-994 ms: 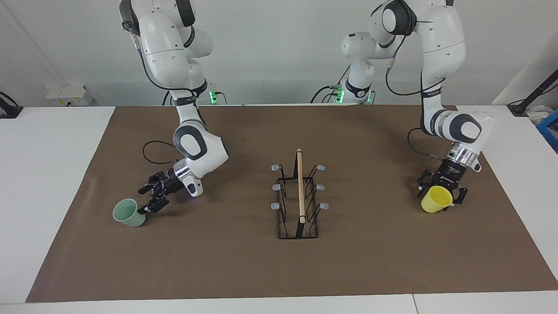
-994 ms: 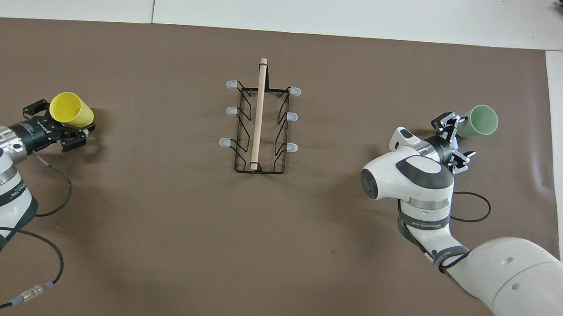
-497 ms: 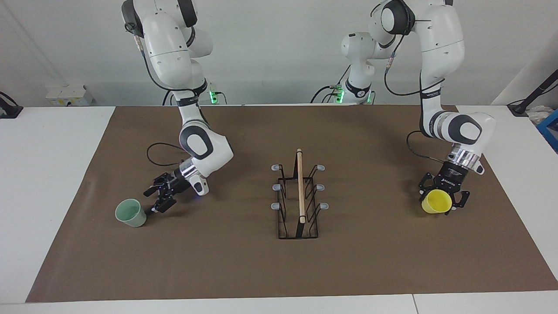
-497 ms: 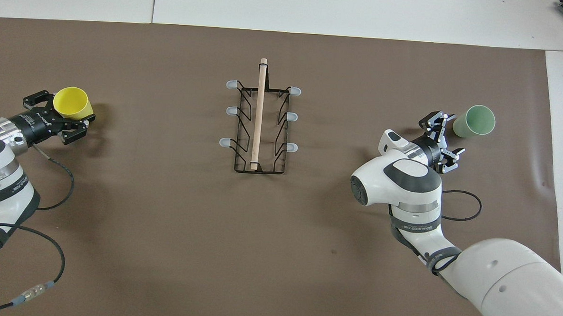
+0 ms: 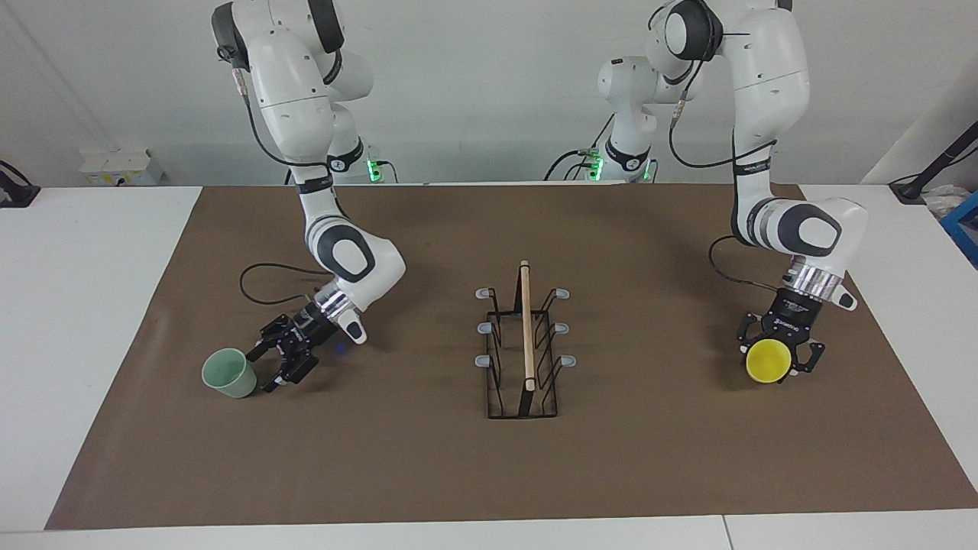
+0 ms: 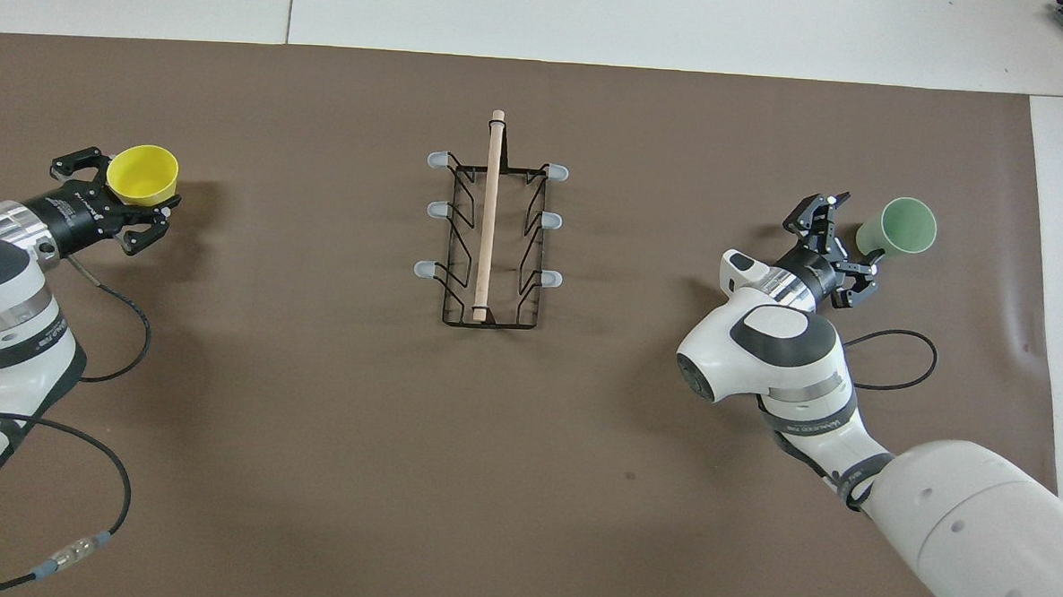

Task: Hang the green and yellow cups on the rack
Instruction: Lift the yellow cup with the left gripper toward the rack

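The left tool (image 5: 779, 357) grips the yellow cup (image 5: 768, 361) so it can carry it to the rack (image 5: 524, 351). The right tool (image 5: 276, 357) is wide open beside the green cup (image 5: 229, 373), standing on the tabletop (image 5: 428, 473).

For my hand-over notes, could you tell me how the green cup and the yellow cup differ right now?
The green cup is pale mint and stands on the brown mat; the right gripper is open beside it, not gripping. The yellow cup is bright yellow, and the left gripper has it between its fingers. Both are handleless, similar in size, mouths up, and off the rack.
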Controlling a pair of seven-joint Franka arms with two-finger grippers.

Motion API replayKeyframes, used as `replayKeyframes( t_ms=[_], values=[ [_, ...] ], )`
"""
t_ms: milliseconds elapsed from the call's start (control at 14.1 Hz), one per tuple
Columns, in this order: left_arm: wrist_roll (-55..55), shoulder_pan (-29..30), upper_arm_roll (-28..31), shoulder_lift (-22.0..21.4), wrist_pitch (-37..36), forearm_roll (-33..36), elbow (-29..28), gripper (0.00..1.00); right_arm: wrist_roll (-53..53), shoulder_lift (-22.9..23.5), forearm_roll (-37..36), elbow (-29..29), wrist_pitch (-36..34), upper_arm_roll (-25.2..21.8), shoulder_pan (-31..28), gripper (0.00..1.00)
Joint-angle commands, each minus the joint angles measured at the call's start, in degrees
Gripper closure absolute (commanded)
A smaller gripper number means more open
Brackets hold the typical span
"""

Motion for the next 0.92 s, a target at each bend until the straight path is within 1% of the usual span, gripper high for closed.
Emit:
replayKeyframes(
  t_ms=[0,142,284,426,497,568,639,781,852],
  values=[
    [0.1,-1.7,0.6,-0.9,0.9,10.1,3.3,1.00,1.1,0.1,-2.7,-0.4,0.8,0.3,-1.0,0.00],
    [-0.5,-3.2,0.6,-3.2,1.4,17.1,2.9,1.00,1.2,0.1,-3.5,-0.6,1.1,0.3,-1.6,0.00],
    [-0.8,-4.1,0.5,-5.6,4.8,22.3,2.5,1.00,1.3,0.0,-3.6,-1.2,1.1,0.3,-1.5,0.00],
    [-0.8,-5.3,0.5,-7.4,10.0,23.9,2.1,1.00,1.6,-0.1,-3.6,-2.0,0.7,0.4,-1.4,0.00],
    [-0.4,-5.4,0.3,-8.6,10.7,29.0,1.6,1.00,1.7,-0.2,-3.5,-2.5,0.5,0.4,-1.3,0.00],
    [-0.5,-5.4,-0.2,-9.5,10.5,37.0,1.7,1.00,2.1,-0.5,-3.3,-3.6,0.3,0.4,-1.3,0.00],
    [-0.4,-5.1,-1.6,-10.7,10.2,42.5,1.8,1.00,3.3,-0.6,-3.4,-4.1,0.4,0.3,-1.4,0.00],
    [-0.1,-4.7,-3.1,-13.4,9.8,46.3,1.6,1.00,3.5,-0.7,-3.5,-4.2,0.6,0.2,-2.2,0.00],
    [0.0,-4.5,-4.3,-14.5,8.9,48.7,1.6,1.00,3.5,-0.6,-3.7,-4.2,0.8,0.2,-3.7,0.00]
  ],
)
